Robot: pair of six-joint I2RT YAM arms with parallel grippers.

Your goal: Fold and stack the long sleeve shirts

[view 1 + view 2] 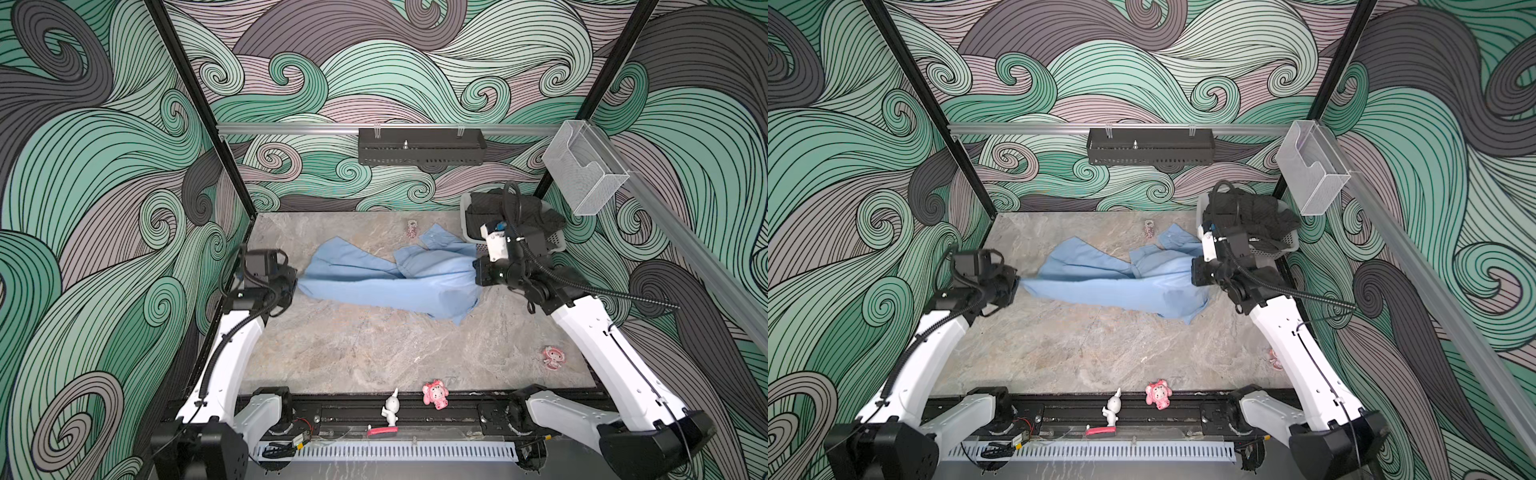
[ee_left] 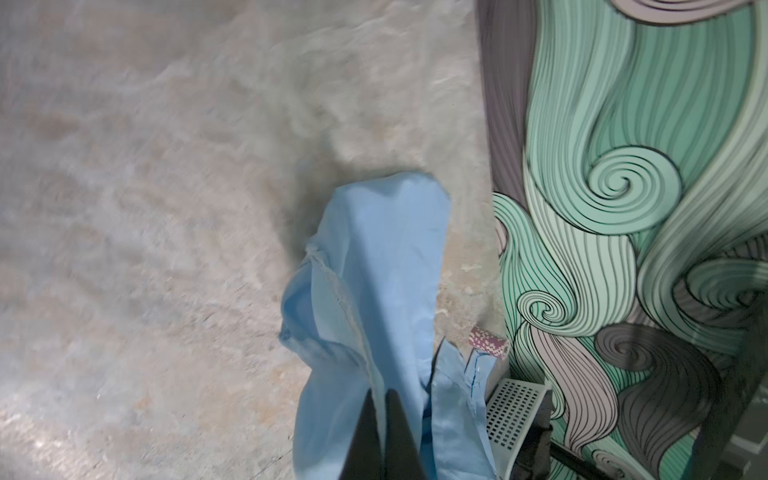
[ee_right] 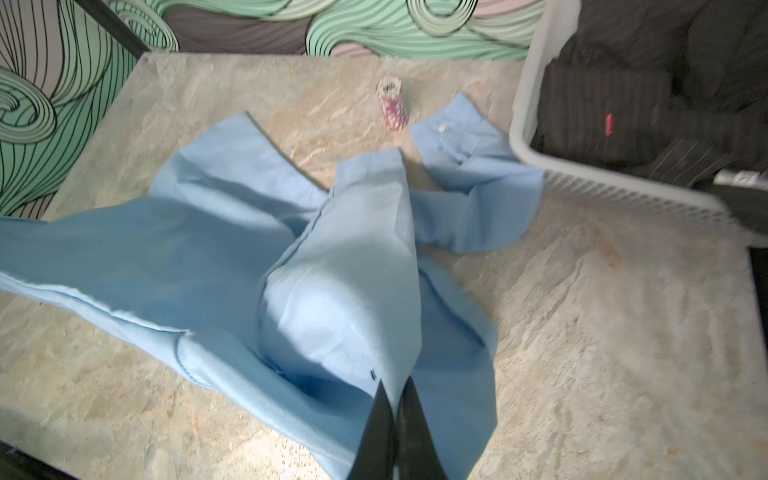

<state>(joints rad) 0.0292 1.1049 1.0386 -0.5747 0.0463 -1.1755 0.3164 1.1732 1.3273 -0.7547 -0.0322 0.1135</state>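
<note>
Marble tabletop (image 1: 374,353): left gripper (image 2: 380,399) and right gripper (image 3: 392,384) clamped on opposite ends of light-blue shirt (image 1: 374,284), probably stretching it flat for folding.

We count 1 light-blue shirt (image 1: 390,286) | 2 grippers: left gripper (image 2: 379,395), right gripper (image 3: 395,384) | 1 white basket (image 3: 522,104) | 1 chip stack (image 1: 412,229) | 2 pink figures (image 1: 435,394) (image 1: 552,357) | 1 white figurine (image 1: 391,409) | 1 black wall tray (image 1: 419,145) | 1 clear wall box (image 1: 586,174)

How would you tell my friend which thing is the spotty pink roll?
Look to the far right corner of the marble table, where a white basket holds dark clothes. Just left of it, past the cuff of the blue shirt, stands the spotty pink roll. It is a small cylinder with white dots, unlike the pink toy figure at the front.
</note>
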